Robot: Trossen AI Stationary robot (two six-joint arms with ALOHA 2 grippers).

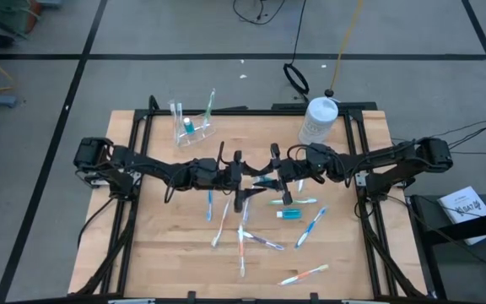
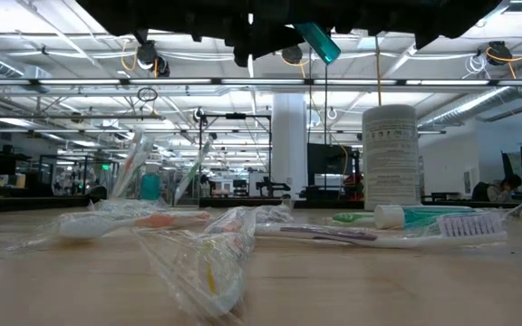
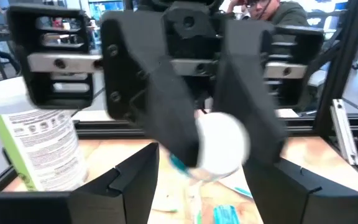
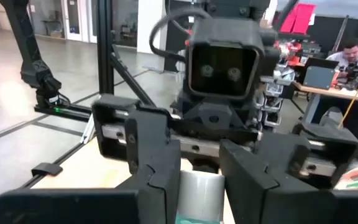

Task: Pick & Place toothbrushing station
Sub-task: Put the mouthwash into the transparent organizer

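Observation:
My right gripper [image 1: 270, 176] holds a short teal toothpaste tube [image 1: 263, 180] high over the table's middle. The tube also shows in the low view [image 2: 318, 41]. Its white cap [image 3: 222, 146] points at my left gripper [image 1: 246, 178], which faces the right one. The left gripper is open, with a finger on each side of the cap end. I see no touch. The clear cup [image 1: 191, 128] stands at the far left with toothbrushes and a teal tube upright in it. Several wrapped toothbrushes [image 1: 310, 226] and another teal tube [image 1: 289, 214] lie on the table. My right gripper pinches the tube between its two fingers [image 3: 166, 118], on the white cap [image 3: 180, 164]. The fingers come about level from the table's right side. The tube is lifted clear of the table and tilts in the low view.
A large white bottle [image 1: 317, 120] stands at the far right, close behind my right arm. Loose toothbrushes [image 1: 243, 241] are scattered from under the grippers toward the near edge. A person sits at a desk beyond the table [image 4: 353, 53].

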